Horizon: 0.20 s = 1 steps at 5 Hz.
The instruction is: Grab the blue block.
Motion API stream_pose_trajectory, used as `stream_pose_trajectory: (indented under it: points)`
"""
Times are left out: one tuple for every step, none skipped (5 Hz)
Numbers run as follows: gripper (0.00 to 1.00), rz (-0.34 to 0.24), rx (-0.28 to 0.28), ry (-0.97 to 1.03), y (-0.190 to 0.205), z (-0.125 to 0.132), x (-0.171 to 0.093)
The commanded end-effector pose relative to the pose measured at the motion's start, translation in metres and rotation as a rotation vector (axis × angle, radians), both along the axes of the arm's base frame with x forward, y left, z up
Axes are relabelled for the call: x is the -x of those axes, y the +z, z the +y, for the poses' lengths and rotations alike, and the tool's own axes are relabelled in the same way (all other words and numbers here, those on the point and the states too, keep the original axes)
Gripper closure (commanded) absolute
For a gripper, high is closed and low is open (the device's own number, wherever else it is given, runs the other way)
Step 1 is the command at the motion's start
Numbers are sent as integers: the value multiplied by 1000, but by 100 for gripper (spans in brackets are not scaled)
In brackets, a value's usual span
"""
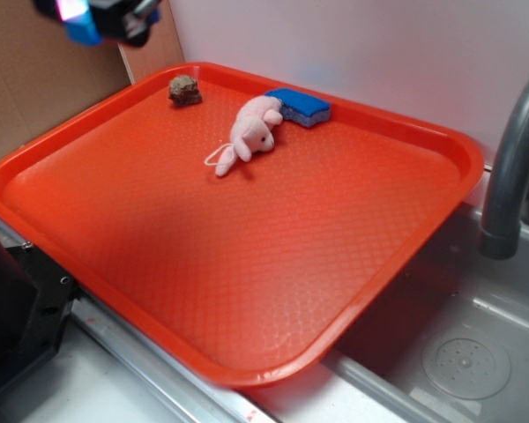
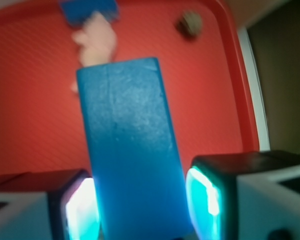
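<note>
The blue block [image 2: 130, 150] is a long flat-faced bright-blue piece standing between my two fingers, which press on its sides. In the exterior view the gripper [image 1: 101, 19] hangs high above the tray's far left corner, and only a small part of the blue block [image 1: 82, 32] shows at its lower left. The gripper [image 2: 142, 205] is shut on the block, whose lower end is cut off by the frame edge. Below it lies the red tray [image 2: 35, 125].
On the far part of the red tray [image 1: 247, 291] lie a pink plush toy [image 1: 251, 132], a blue sponge [image 1: 300, 106] touching it, and a brown lump [image 1: 184, 90]. A grey faucet [image 1: 511, 167] and sink basin [image 1: 467, 352] stand at the right. Cardboard [image 1: 35, 79] backs the left.
</note>
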<state>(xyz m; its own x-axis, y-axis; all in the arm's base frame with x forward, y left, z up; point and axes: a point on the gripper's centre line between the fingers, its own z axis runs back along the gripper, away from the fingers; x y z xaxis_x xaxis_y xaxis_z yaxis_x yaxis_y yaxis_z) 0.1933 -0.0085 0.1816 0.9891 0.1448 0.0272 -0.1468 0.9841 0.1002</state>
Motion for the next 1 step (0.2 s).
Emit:
stream_pose_trajectory:
  points:
    - [100, -89, 29, -59, 19, -9, -1]
